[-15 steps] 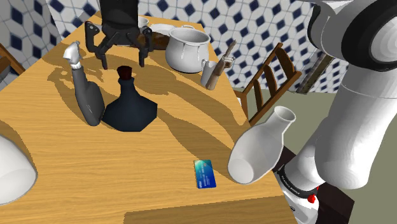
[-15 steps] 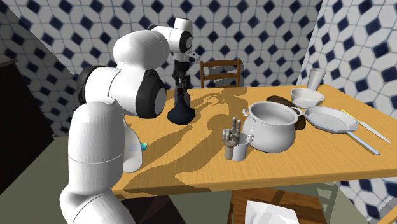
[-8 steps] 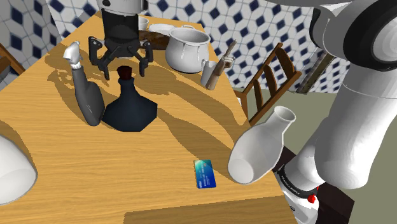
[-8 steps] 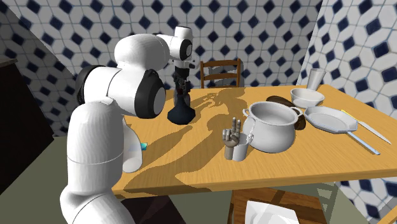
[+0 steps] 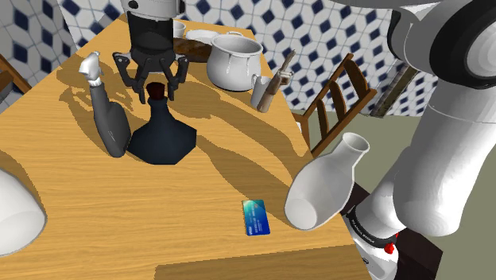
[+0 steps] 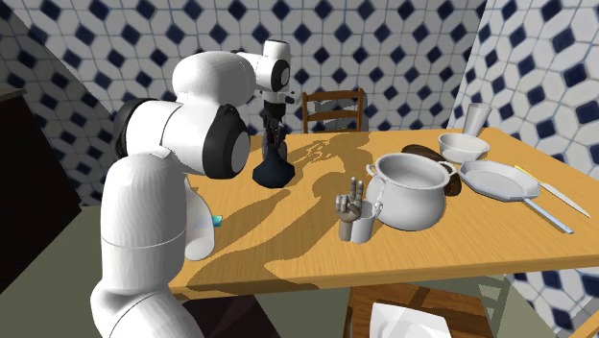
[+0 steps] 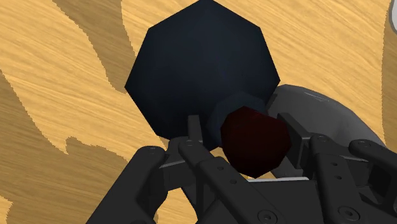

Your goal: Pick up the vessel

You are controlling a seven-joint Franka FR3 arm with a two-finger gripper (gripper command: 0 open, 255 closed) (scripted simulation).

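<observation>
Over the last second I have come down onto the dark flask [image 5: 161, 137]. My gripper [image 5: 156, 94] was well above its top, and in the shoulder view it now straddles the red stopper [image 5: 157, 91]. That puts the approach close to finished, and I judge the grasp itself is the step in hand. The flask has not moved. It stands upright on the wooden table [image 5: 230, 163], just beside a leaning grey bottle [image 5: 109, 121], toward the far end from my stand. Looking down along my own hand, the stopper [image 7: 254, 141] sits between my fingers [image 7: 193, 127], with the flask's wide faceted body [image 7: 191, 70] spread out beneath it. My jaws are closing but still stand apart, one on each side of the neck, and I see no clamp on it. The stopper looks off-centre in the gap, nearer one finger than the other. If I keep closing like this, I think the narrow neck could get nudged sideways, and the grey bottle is close enough to matter.
</observation>
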